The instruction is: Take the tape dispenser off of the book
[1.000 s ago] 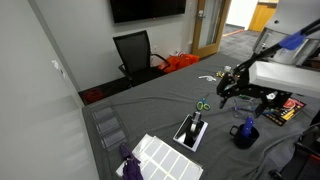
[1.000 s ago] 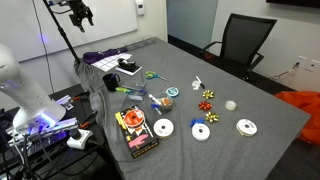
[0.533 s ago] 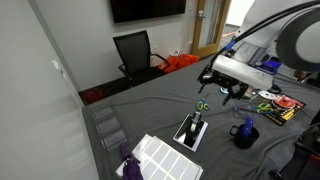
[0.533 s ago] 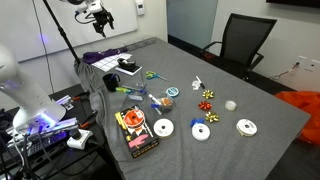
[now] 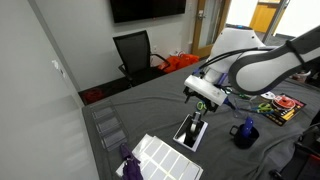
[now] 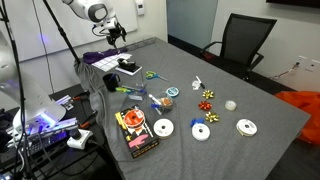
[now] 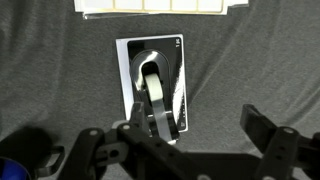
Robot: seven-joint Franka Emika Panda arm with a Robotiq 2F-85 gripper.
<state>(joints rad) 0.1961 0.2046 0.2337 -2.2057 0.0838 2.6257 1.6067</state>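
**Tape dispenser** point(image 7: 153, 92): small, black, elongated. It lies lengthwise on the book point(image 7: 125, 70), inside the cover's edges.

**Book:** thin, flat on the grey table point(image 7: 260, 70). A white grid panel point(image 7: 150, 6) lies just beyond the book's far edge.

**Gripper** point(image 7: 178, 135): fingers spread wide, holding nothing, poised above the book. In an exterior view the gripper point(image 5: 203, 97) hangs clear of the book.

**Handling, as judged:** rigid shell, likely weighted, with smooth sides. Pinch across the narrow body near mid-length. The light book beneath may shift.
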